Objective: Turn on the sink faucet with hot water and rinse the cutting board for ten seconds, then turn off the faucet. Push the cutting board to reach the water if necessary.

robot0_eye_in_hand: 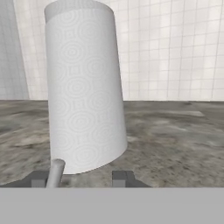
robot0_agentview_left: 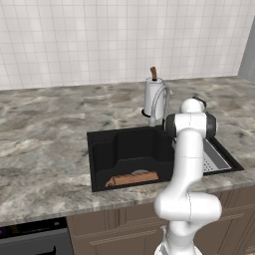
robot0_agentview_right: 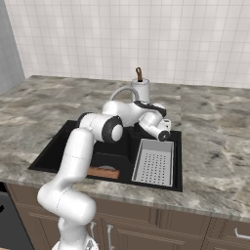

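Note:
The black sink (robot0_agentview_left: 107, 149) (robot0_agentview_right: 58, 146) is sunk into the marble counter. The orange-brown cutting board (robot0_agentview_left: 132, 179) (robot0_agentview_right: 104, 172) lies on the basin floor along its front wall. The grey gooseneck faucet (robot0_agentview_left: 159, 102) (robot0_agentview_right: 122, 91) arches over the back rim. My arm reaches across the basin, and my gripper (robot0_agentview_right: 165, 127) (robot0_eye_in_hand: 82, 179) sits low behind the sink at the faucet's base. Its fingers stand apart, open. A slim grey faucet rod (robot0_eye_in_hand: 56, 170) rises between them, close to the left fingertip (robot0_eye_in_hand: 39, 179). No water is in view.
A white paper towel roll (robot0_agentview_left: 153, 94) (robot0_agentview_right: 140, 89) (robot0_eye_in_hand: 83, 87) with a brown knob stands just behind the faucet, right ahead of the hand. A perforated grey tray (robot0_agentview_left: 214, 159) (robot0_agentview_right: 155, 163) fills the sink's right side. The tiled wall backs the counter.

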